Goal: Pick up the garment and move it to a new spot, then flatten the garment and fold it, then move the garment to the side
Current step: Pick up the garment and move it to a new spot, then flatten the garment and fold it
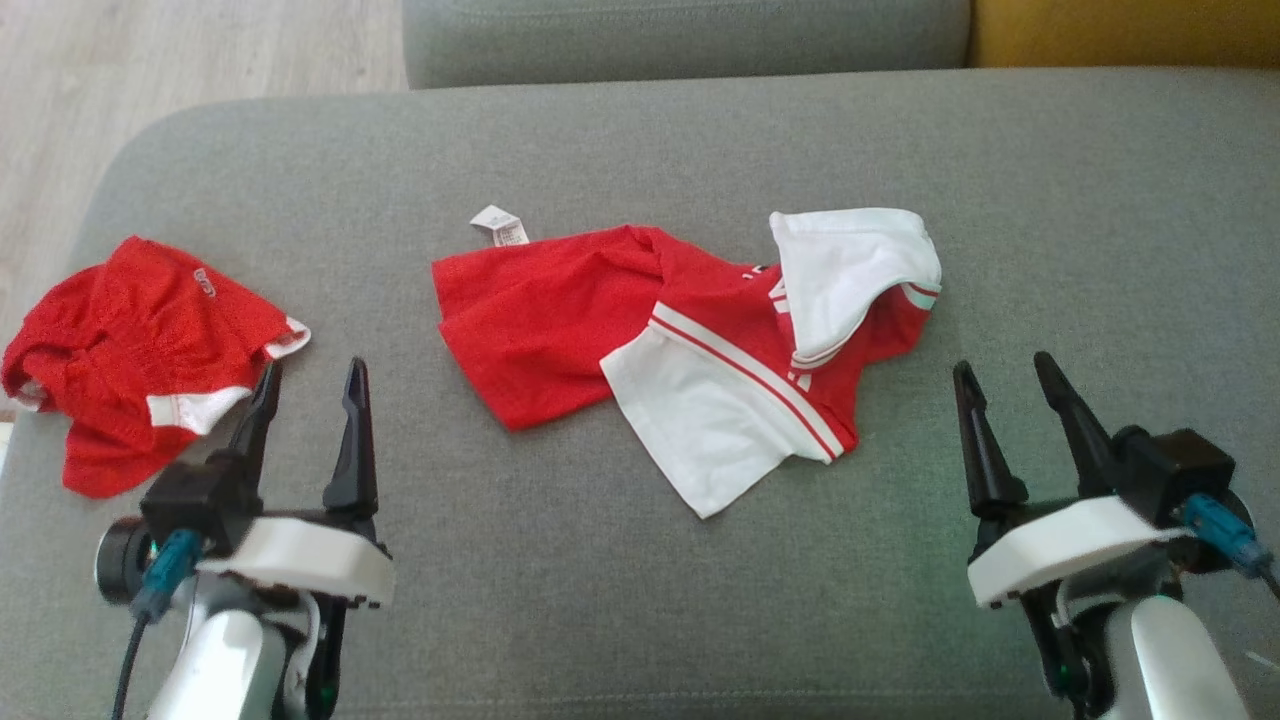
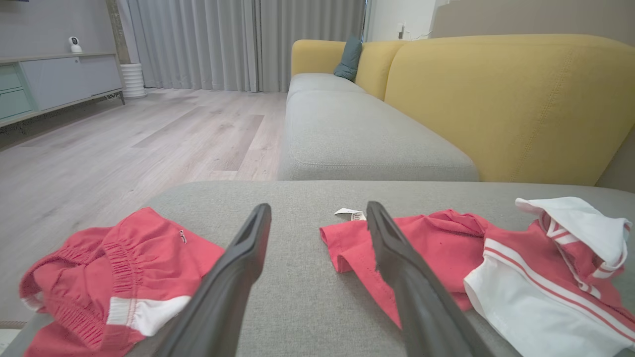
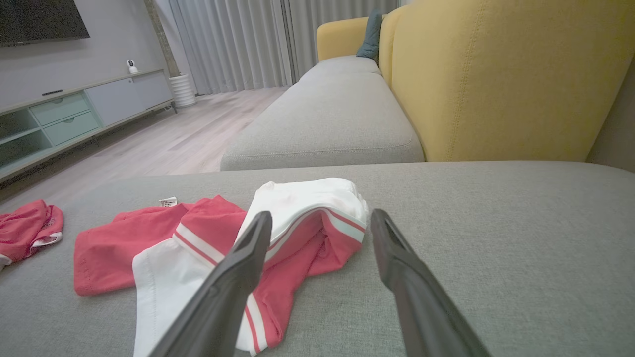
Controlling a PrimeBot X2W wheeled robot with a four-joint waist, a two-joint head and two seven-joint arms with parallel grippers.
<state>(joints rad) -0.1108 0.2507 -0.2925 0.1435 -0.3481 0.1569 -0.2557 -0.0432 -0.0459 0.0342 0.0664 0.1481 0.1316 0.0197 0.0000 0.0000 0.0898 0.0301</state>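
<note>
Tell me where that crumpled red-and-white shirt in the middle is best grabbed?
Probably the raised white fold at the right end of the shirt, approached from the right by the open right tool: it humps up off the cushion, giving an edge to pinch.

The left gripper (image 1: 312, 365) is held at the lower left of the head view, its two long dark fingers spread wide and pointed up, nothing gripped between them. The right gripper (image 1: 1002, 363) is matched at the lower right, jaws parted just as wide and likewise empty. Each is carried on a white housing: the left wrist housing (image 1: 300, 560) above the pale left forearm (image 1: 215, 670), the right wrist housing (image 1: 1060, 545) above the right forearm (image 1: 1165, 650). In both wrist views the fingers are seen splayed, tips well apart.
</note>
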